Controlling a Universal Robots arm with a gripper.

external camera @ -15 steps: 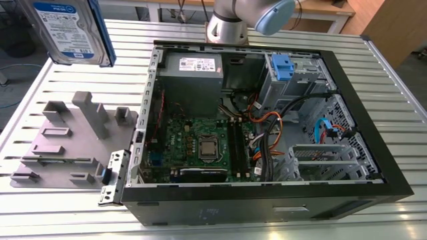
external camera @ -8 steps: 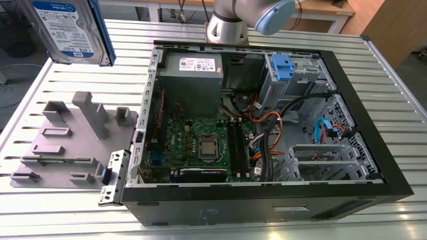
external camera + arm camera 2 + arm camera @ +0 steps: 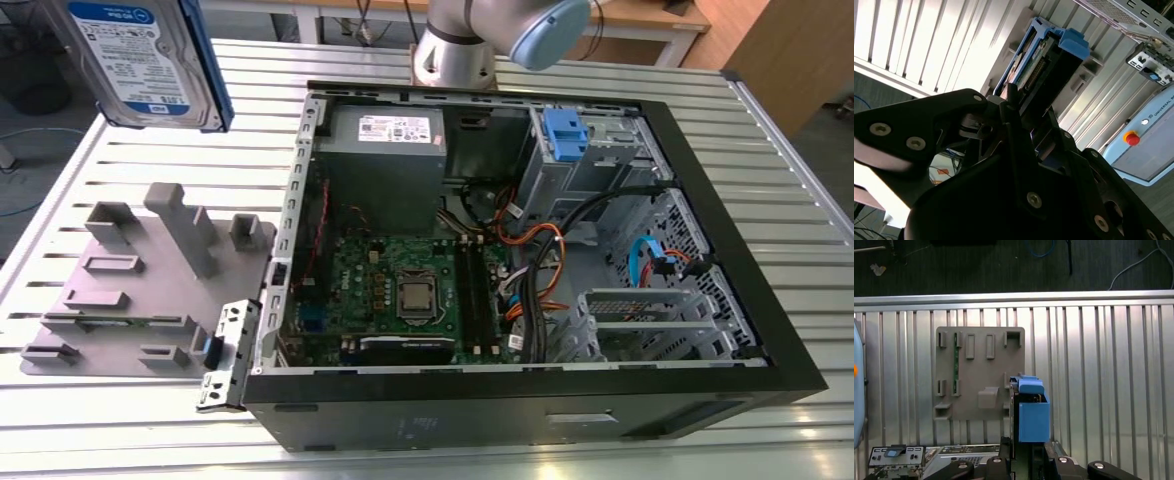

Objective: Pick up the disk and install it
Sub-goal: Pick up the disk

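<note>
The disk point(image 3: 140, 60), a silver hard drive with a white-and-blue label in a blue carrier, hangs in the air above the table's far corner on the exterior view's left. My gripper point(image 3: 1031, 117) is shut on it, black fingers point(image 3: 1010, 107) clamping one end. In the second wrist view the disk point(image 3: 1046, 60) sticks out beyond the fingers, connector edge showing. In the first wrist view the disk point(image 3: 1030, 412) appears edge-on, held by the gripper point(image 3: 1024, 454) above the grey fixture's rim.
An open computer case point(image 3: 747, 230) lies on the slatted metal table point(image 3: 160, 420), with a grey power supply point(image 3: 387, 150), motherboard point(image 3: 400, 290) and another blue carrier point(image 3: 563, 135) in the drive bay. A grey slotted fixture point(image 3: 134, 290) lies beside the case. A pendant with a red button point(image 3: 1130, 137) is nearby.
</note>
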